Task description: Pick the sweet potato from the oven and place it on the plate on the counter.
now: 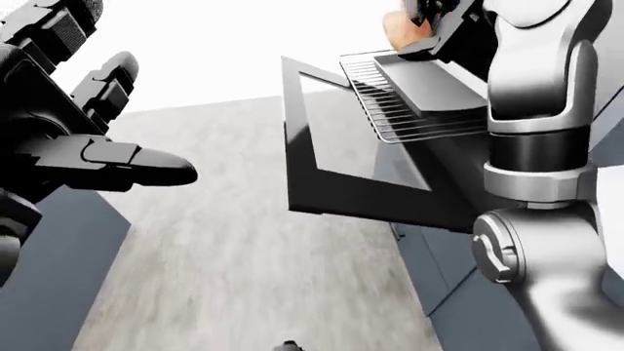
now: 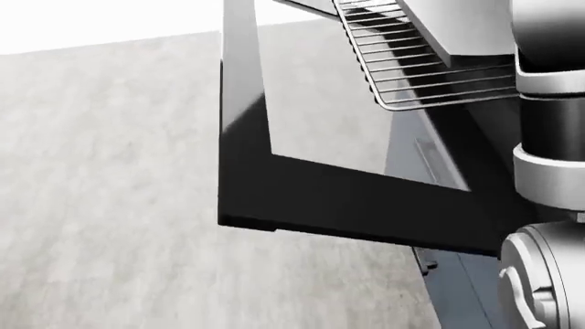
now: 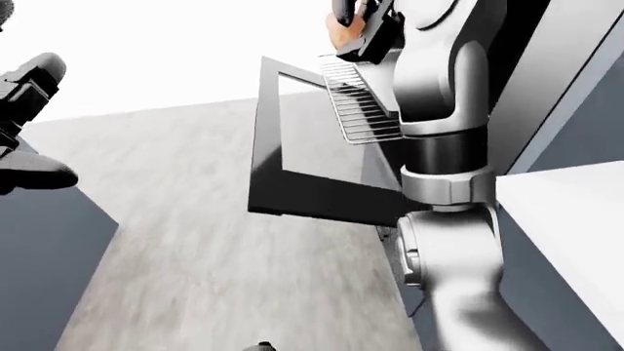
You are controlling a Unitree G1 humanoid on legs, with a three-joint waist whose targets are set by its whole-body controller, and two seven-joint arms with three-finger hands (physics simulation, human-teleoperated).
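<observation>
The orange sweet potato [image 1: 394,28] shows at the top of the left-eye view, above the oven's pulled-out wire rack [image 1: 404,117]. My right hand [image 1: 427,20] has its dark fingers closed round the sweet potato, and the right arm rises along the right side of the view. A grey tray [image 1: 434,84] lies on the rack below the hand. My left hand [image 1: 126,121] hovers at the far left with its fingers spread, holding nothing. No plate is in view.
The oven door [image 1: 361,201] hangs open and juts out over the grey floor [image 1: 243,256]. A white counter top [image 3: 570,219] lies at the right of the right-eye view. A dark cabinet block [image 1: 58,263] stands at lower left.
</observation>
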